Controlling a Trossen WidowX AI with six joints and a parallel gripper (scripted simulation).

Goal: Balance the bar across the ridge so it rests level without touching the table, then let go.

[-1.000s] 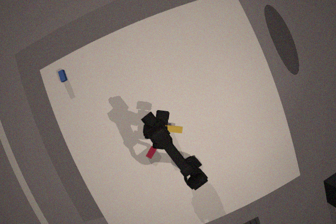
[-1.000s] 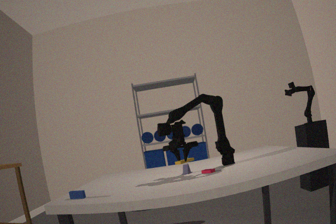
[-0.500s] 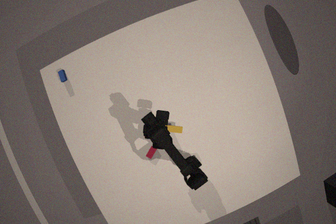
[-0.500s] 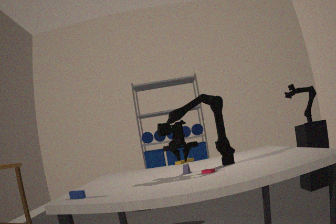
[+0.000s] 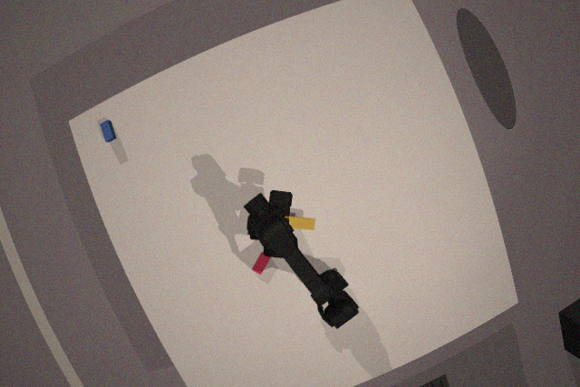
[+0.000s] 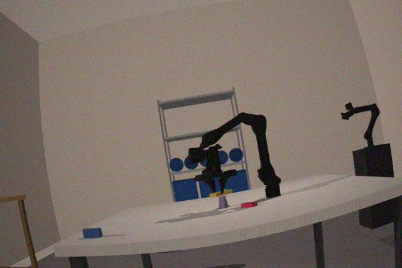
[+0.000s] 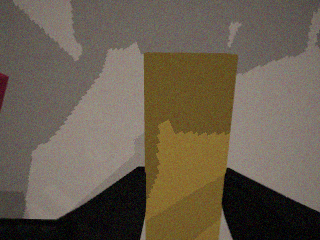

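Note:
The yellow bar (image 5: 302, 223) (image 6: 228, 191) (image 7: 190, 90) is held between the fingers of my gripper (image 6: 218, 191) (image 7: 182, 176), which is shut on it. The bar is off the table and looks about level in the exterior view. The grey-purple ridge (image 6: 222, 203) stands upright on the table, narrowing towards its top, and shows just below the bar in that view. I cannot tell if bar and ridge touch. In the top view the arm hides the fingers, part of the bar and most of the ridge. The wrist view does not show the ridge.
A red block (image 5: 260, 264) (image 6: 249, 204) (image 7: 2, 92) lies on the table (image 5: 374, 115) (image 6: 181, 226) near the ridge, on the arm base's side. A blue block (image 5: 107, 130) (image 6: 92, 233) stands near a far table corner. A shelf rack (image 6: 198, 100) is behind the table.

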